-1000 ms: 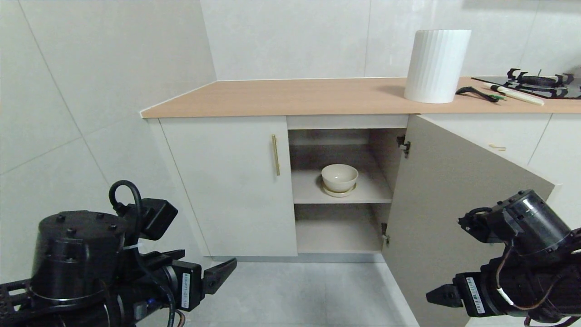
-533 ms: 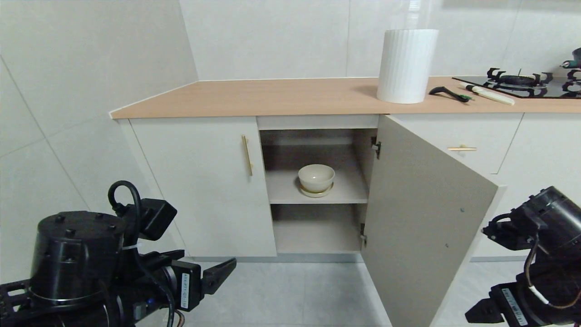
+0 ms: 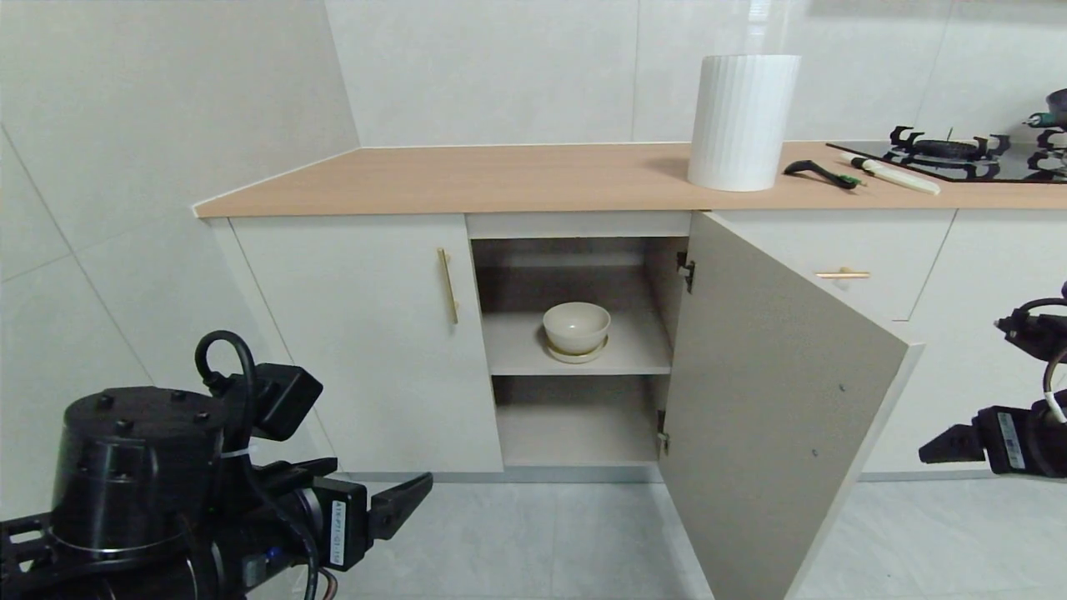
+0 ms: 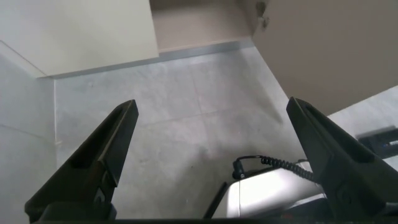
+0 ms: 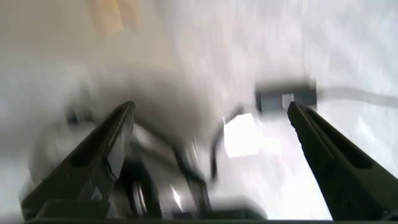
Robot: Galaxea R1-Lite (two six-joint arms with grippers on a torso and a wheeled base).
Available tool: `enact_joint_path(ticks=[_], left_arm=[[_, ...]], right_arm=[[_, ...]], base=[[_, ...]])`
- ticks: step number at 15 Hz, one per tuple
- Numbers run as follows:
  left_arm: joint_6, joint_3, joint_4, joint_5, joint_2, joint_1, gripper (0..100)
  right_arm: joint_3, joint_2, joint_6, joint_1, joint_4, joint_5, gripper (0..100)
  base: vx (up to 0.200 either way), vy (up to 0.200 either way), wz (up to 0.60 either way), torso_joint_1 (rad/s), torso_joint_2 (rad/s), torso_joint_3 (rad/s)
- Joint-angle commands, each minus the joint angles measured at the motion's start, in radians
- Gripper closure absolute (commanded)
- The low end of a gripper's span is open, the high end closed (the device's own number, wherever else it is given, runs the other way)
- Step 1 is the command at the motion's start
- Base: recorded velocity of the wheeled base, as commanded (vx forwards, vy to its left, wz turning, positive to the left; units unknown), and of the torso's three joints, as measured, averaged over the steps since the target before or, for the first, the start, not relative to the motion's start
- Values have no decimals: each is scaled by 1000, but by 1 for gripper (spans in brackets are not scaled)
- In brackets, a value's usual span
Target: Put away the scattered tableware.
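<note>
A cream bowl (image 3: 575, 323) sits on a small plate (image 3: 575, 356) on the middle shelf of the open cabinet (image 3: 575, 250). My left gripper (image 3: 406, 502) hangs low at the left, well in front of the cabinet and above the floor. Its fingers (image 4: 102, 158) stand wide open with nothing between them. My right gripper (image 3: 944, 444) is at the far right, beyond the open door (image 3: 775, 392). Its fingers (image 5: 102, 149) are also spread open and hold nothing.
The left cabinet door (image 3: 358, 333) is closed, with a gold handle (image 3: 448, 285). On the wooden countertop (image 3: 467, 177) stand a tall white ribbed cylinder (image 3: 740, 121), a black peeler (image 3: 821, 172), a pale utensil (image 3: 890, 173) and a gas stove (image 3: 959, 154). Grey floor tiles (image 3: 542, 533) lie in front.
The camera has turned, shifting the whole picture left. My right arm has swung out to the right and risen a little. The left arm has stayed put.
</note>
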Motion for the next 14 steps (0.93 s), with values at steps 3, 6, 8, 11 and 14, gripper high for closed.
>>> enact_joint_path(ticks=[3, 6, 8, 11, 14], left_arm=[[-2, 0, -1, 0, -1, 0, 0], [-2, 0, -1, 0, -2, 0, 0], [-2, 0, -1, 0, -2, 0, 0], [-2, 0, -1, 0, -5, 0, 0], [-2, 0, -1, 0, -5, 0, 0]], right_arm=[[-4, 79, 117, -26, -120, -1, 0], [-2, 98, 174, -23, -193, -1, 0], [-2, 116, 207, 5, -210, -1, 0], [-1, 131, 238, 48, -210, 5, 0], [10, 150, 252, 96, -210, 5, 0]], base=[[0, 0, 0, 0, 0, 0], [0, 0, 0, 0, 0, 0], [0, 0, 0, 0, 0, 0], [0, 0, 0, 0, 0, 0], [0, 0, 0, 0, 0, 0]])
